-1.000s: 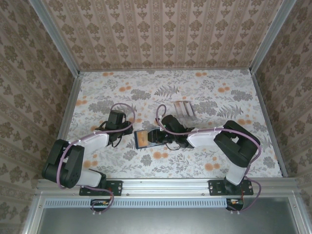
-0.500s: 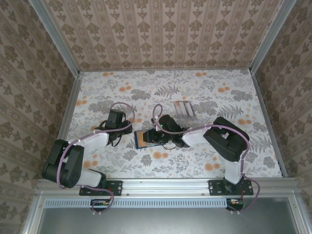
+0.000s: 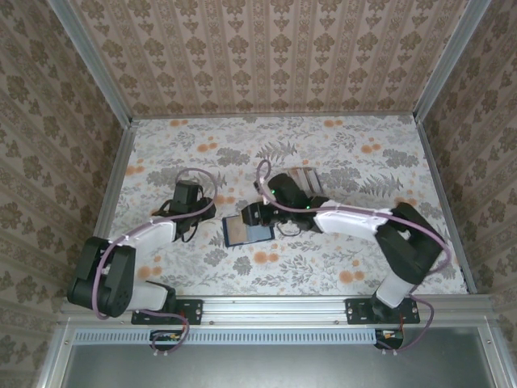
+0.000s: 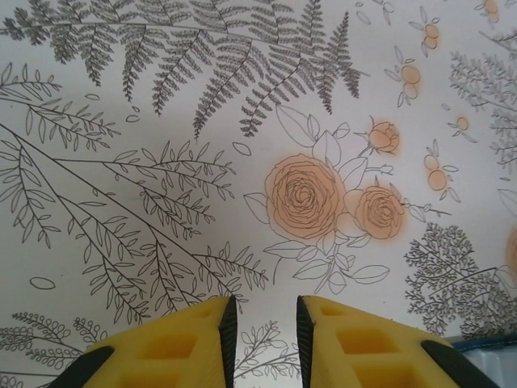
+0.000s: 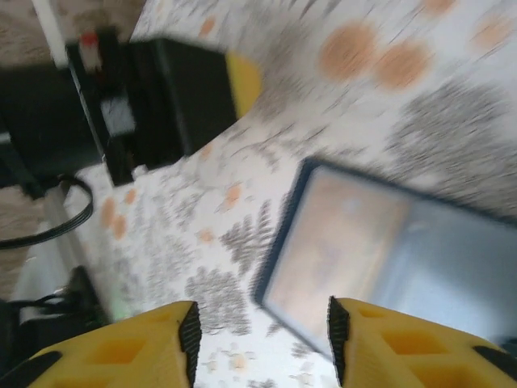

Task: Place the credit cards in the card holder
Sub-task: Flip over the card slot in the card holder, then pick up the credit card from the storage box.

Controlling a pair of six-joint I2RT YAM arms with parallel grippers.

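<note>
Top external: my right gripper (image 3: 257, 215) has drawn back from over the card holder (image 3: 246, 232) toward the far side of the table within the last second; my left arm has barely shifted.
Right jaws: spread wider than a moment ago, with nothing between them in the right wrist view.
Left jaws: my left gripper (image 4: 262, 311) hangs over the flowered tablecloth (image 4: 121, 121), its jaws nearly together with a narrow empty gap between them.
Meaning for the task: a tan card (image 5: 339, 234) lies on the holder's left half, so I judge it delivered and let go. How deep it sits in a pocket cannot be told through the motion blur.
Holder, position: flat on the cloth between my two arms, just beside my right gripper and near my left.
Holder, look: lying open, with a dark navy border and a paler blue inside on its right half.
Left to do: what look like more cards (image 3: 305, 179), pale and striped, lie on the cloth beyond the holder.
</note>
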